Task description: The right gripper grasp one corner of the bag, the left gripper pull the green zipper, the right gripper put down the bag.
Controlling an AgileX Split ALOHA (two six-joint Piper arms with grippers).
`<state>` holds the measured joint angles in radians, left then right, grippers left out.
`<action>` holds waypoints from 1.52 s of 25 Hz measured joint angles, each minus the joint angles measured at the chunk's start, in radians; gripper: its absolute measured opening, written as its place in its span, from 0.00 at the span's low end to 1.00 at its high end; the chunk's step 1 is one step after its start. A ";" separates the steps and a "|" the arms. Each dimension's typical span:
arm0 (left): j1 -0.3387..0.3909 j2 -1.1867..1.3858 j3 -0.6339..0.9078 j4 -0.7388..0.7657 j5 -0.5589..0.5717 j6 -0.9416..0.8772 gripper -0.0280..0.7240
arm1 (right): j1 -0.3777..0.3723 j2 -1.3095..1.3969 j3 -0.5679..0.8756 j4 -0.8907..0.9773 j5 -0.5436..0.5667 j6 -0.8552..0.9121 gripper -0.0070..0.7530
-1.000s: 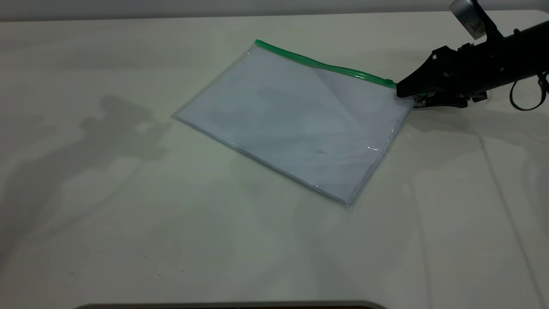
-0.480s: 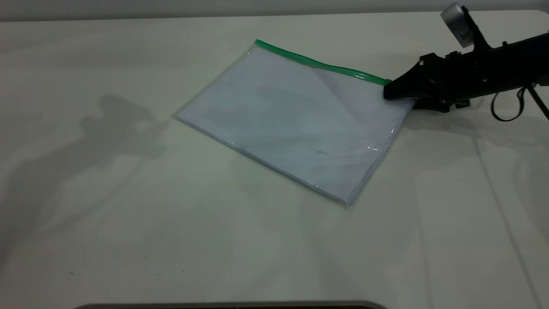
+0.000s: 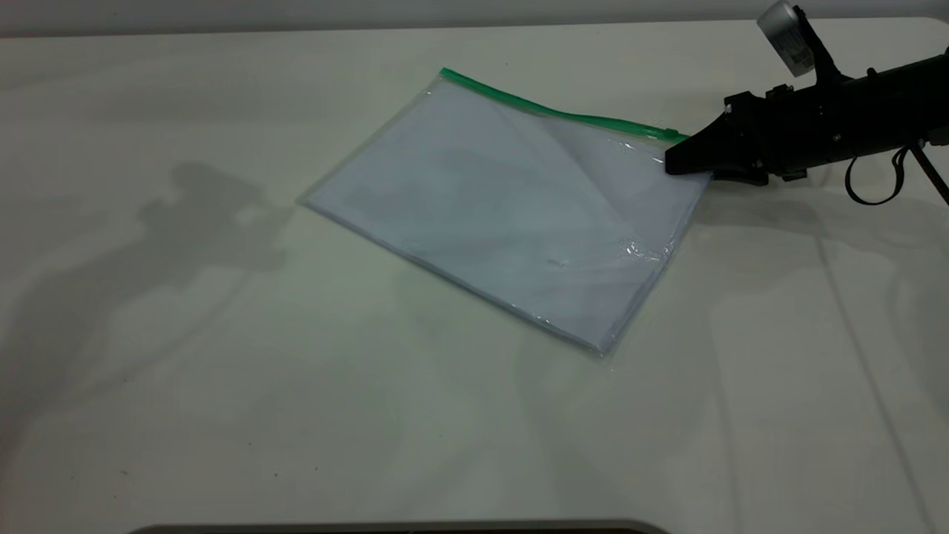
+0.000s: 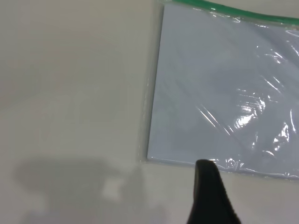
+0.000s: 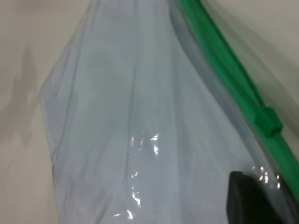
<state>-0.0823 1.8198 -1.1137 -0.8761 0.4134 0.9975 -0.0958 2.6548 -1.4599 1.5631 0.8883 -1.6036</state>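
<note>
The bag is a clear pouch holding pale sheets and lies slanted on the table. The green zipper runs along its far edge, with the slider tab at the right end. My right gripper is shut on the bag's right corner just below the slider and holds that corner slightly off the table. In the right wrist view the zipper and slider lie beside my jaw and the wrinkled plastic. My left gripper is outside the exterior view. It hovers above the table near the bag's left corner.
The white table stretches bare to the left of and in front of the bag. The left arm's shadow falls on the table left of the bag. A dark edge runs along the table's front.
My right gripper moved left onto the bag's corner and closed on it. The plastic near that corner now wrinkles and the zipper's right end sits higher.
</note>
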 joint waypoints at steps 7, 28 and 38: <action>-0.070 0.122 -0.121 0.005 0.026 0.001 0.73 | 0.047 0.000 -0.032 -0.006 0.013 -0.028 0.06; -0.258 0.855 -0.997 -0.032 0.390 0.242 0.73 | 0.224 0.003 -0.180 -0.172 0.023 0.058 0.06; -0.301 0.916 -1.033 -0.075 0.428 0.287 0.73 | 0.225 0.003 -0.181 -0.220 0.083 0.060 0.06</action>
<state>-0.3829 2.7362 -2.1464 -0.9512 0.8416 1.2847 0.1289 2.6579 -1.6407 1.3426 0.9718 -1.5441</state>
